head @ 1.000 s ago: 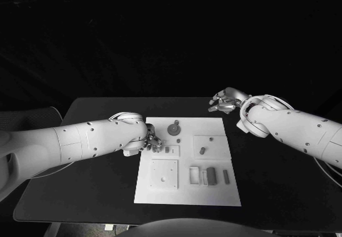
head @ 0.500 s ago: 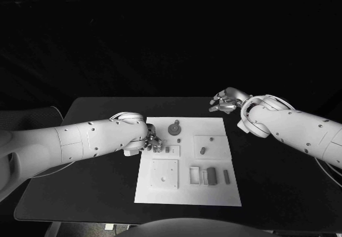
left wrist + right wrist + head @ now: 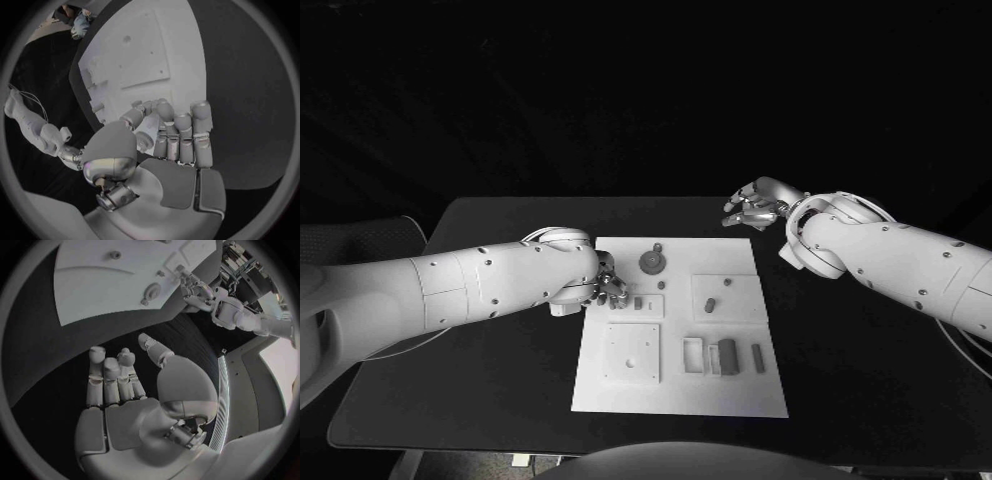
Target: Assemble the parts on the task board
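A robotics test lab: a black bench (image 3: 502, 380) stands against a dark backdrop, carrying a white task board (image 3: 678, 390) with small grey parts (image 3: 727, 351) set in its recesses, flanked by two white robot arms; cables trail off the bench's edge.

You have a black table (image 3: 502, 400) with the white task board (image 3: 678, 395) lying flat on its middle, long sides running from the near edge toward the far edge. Bare dark table surface borders the board on both its left and right sides.
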You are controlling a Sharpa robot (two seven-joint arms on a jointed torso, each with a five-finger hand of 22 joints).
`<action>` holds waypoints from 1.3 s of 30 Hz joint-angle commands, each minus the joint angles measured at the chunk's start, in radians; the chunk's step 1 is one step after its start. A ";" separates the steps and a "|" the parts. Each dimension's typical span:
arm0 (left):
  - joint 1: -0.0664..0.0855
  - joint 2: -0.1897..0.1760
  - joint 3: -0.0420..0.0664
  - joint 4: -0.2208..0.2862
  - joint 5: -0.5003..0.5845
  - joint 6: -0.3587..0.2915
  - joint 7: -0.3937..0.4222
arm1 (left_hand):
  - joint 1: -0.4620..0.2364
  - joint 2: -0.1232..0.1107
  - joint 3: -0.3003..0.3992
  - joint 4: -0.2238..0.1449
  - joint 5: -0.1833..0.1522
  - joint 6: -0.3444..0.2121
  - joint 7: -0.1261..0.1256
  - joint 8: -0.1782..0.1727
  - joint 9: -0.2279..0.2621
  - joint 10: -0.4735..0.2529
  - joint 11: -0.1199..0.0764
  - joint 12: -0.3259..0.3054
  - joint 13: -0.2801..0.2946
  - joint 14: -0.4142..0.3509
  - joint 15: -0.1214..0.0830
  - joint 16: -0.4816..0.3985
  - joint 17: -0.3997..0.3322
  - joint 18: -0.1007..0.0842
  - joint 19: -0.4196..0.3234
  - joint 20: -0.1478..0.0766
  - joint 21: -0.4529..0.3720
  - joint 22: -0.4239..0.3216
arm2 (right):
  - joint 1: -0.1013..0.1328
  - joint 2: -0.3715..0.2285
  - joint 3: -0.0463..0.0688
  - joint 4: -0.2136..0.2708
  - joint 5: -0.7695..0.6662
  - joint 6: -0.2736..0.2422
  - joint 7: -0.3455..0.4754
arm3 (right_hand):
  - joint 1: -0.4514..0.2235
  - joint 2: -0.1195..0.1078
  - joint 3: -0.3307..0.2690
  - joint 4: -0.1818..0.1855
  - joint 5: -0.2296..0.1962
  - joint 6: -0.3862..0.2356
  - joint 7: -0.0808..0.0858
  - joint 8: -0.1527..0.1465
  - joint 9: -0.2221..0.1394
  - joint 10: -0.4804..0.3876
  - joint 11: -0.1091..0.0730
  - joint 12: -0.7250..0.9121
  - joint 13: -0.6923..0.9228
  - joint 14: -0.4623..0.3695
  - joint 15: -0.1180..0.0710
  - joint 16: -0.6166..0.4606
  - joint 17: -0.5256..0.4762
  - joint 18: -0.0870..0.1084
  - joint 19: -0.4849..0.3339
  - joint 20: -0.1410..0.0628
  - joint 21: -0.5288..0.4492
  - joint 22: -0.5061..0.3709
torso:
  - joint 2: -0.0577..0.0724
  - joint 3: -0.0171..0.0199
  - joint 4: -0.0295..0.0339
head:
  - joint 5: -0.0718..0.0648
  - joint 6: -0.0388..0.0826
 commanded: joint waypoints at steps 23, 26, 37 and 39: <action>-0.001 0.007 -0.001 -0.011 -0.003 0.026 0.007 | -0.027 -0.049 -0.039 0.004 -0.061 0.007 0.005 -0.020 0.001 -0.008 0.001 0.006 -0.004 0.013 -0.032 0.008 -0.003 0.034 0.004 -0.013 -0.003 0.018 | 0.000 -0.001 0.000 0.005 -0.007 0.013 0.003 | -0.009 0.000 -0.001 0.008 0.000 -0.001 0.008 -0.007 -0.002 -0.008 0.003 0.007 -0.002 -0.003 -0.008 0.005 -0.001 0.016 -0.003 -0.008 -0.001 -0.001 | 0.000 -0.0003 0.0000 | 0.001 -0.003; -0.001 0.007 -0.001 -0.012 -0.003 0.018 0.009 | -0.032 -0.052 -0.044 0.009 -0.062 0.007 0.005 -0.021 0.000 -0.008 0.001 0.006 -0.004 0.013 -0.032 0.008 -0.003 0.034 0.004 -0.014 -0.004 0.017 | 0.000 -0.002 0.000 0.005 -0.007 0.013 0.003 | -0.009 0.000 -0.001 0.008 0.000 -0.001 0.008 -0.007 -0.002 -0.008 0.003 0.007 -0.002 -0.003 -0.008 0.005 -0.001 0.016 -0.003 -0.008 -0.001 -0.001 | 0.000 -0.0001 0.0000 | 0.002 -0.003; -0.001 0.006 -0.001 -0.013 -0.016 -0.002 0.011 | -0.048 -0.065 -0.052 0.037 -0.071 0.013 0.003 -0.023 0.001 -0.007 -0.001 0.011 -0.004 0.015 -0.034 0.012 -0.003 0.036 0.007 -0.016 -0.004 0.017 | 0.000 -0.002 0.000 0.004 -0.007 0.014 0.003 | -0.009 0.001 0.000 0.008 0.000 -0.001 0.008 -0.007 -0.002 -0.008 0.003 0.007 -0.002 -0.003 -0.007 0.005 -0.002 0.016 -0.003 -0.008 -0.001 -0.001 | 0.000 -0.0001 -0.0001 | 0.001 -0.002; -0.001 0.006 -0.001 -0.015 -0.018 -0.009 0.010 | -0.046 -0.063 -0.051 0.038 -0.071 0.015 0.002 -0.022 0.002 -0.005 -0.002 0.013 -0.004 0.016 -0.035 0.013 -0.003 0.036 0.008 -0.017 -0.003 0.018 | 0.000 -0.002 0.000 0.004 -0.007 0.015 0.003 | -0.009 0.001 0.000 0.008 0.000 -0.001 0.008 -0.007 -0.002 -0.008 0.003 0.007 -0.002 -0.003 -0.007 0.005 -0.002 0.016 -0.003 -0.008 -0.001 -0.001 | 0.000 -0.0002 -0.0003 | 0.001 -0.002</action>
